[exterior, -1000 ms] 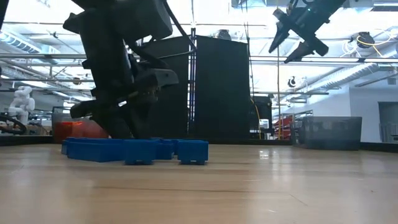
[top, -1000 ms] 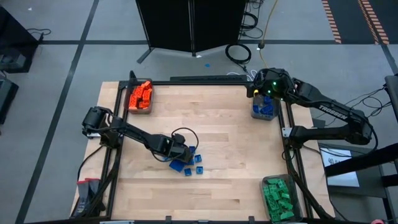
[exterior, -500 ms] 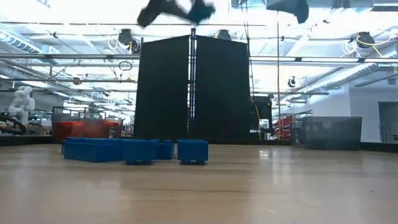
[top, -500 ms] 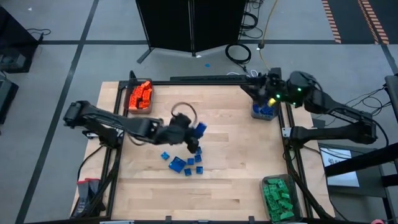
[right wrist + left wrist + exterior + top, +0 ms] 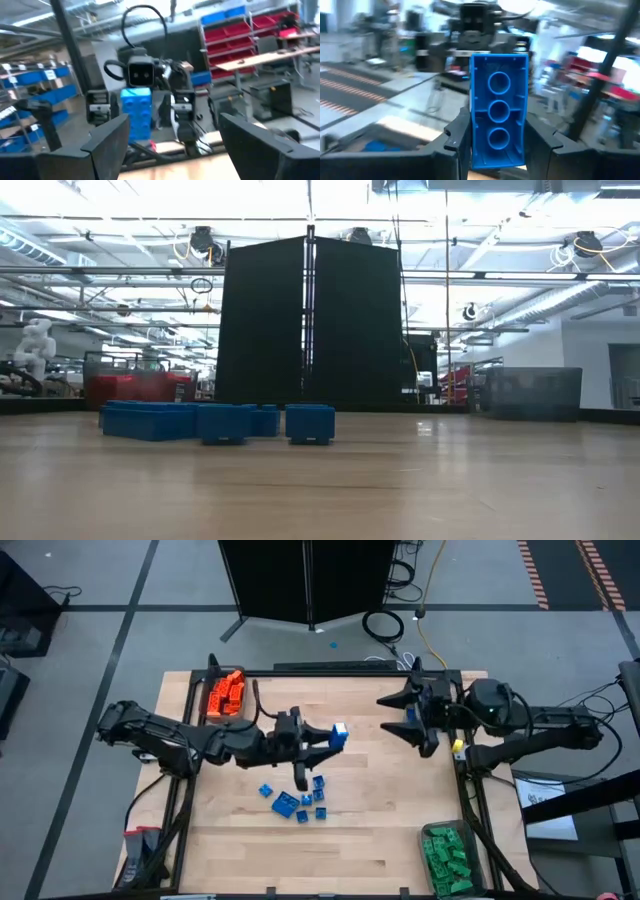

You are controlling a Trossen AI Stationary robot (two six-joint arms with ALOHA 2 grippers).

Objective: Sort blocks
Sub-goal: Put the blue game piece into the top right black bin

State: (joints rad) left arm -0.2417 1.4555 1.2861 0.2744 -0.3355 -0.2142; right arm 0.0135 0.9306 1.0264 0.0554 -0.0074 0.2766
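While the low view shows only table blocks (image 5: 218,421), the left pincer (image 5: 497,132) clamps a blue brick (image 5: 498,110); right pincer (image 5: 400,715) apparently gapes.

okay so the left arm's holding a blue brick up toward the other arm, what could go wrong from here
The left hand grips the blue brick by its lower part only, high above the table; if the open right hand closes off-centre in a handover, the brick could slip, fall and bounce away. The two hands face each other closely, so they might collide.
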